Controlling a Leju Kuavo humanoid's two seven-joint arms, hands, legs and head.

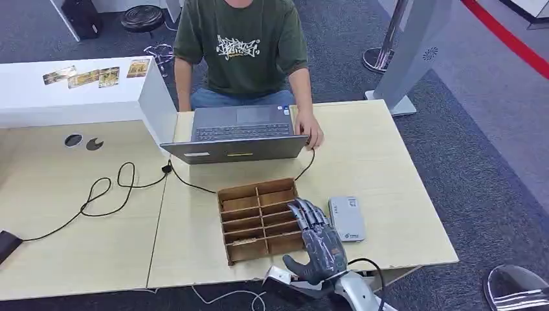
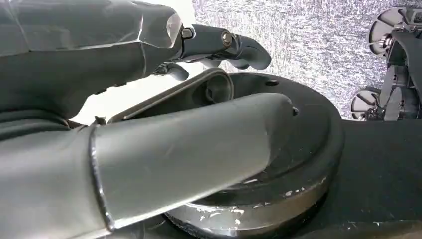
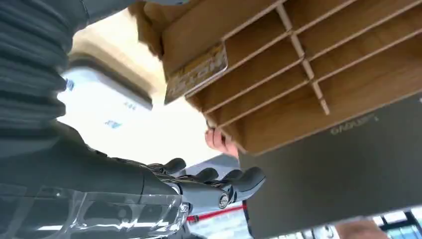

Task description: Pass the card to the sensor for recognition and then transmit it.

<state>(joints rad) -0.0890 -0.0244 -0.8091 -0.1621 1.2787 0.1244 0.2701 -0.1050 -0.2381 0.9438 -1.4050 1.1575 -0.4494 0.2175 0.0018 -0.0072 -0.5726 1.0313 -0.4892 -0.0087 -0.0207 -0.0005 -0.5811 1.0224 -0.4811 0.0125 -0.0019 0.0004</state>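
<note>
A yellow printed card [image 3: 196, 72] stands on edge in an end slot of the wooden divided box [image 1: 259, 220], on the side nearest the sensor. The flat grey card sensor [image 1: 346, 218] lies on the table just right of the box and shows pale in the right wrist view [image 3: 107, 107]. My right hand [image 1: 317, 243] hovers over the box's near right corner, between box and sensor, fingers stretched forward and thumb out, holding nothing. Its fingertips [image 3: 239, 181] are clear of the card. My left hand [image 2: 124, 74] hangs low with nothing between thumb and fingers.
A person sits behind the table with a hand [image 1: 313, 134] beside an open laptop [image 1: 236, 133]. A black cable [image 1: 107, 191] loops across the left table. Several more cards [image 1: 90, 76] lie on a white shelf at the far left. The table edge runs just under my right wrist.
</note>
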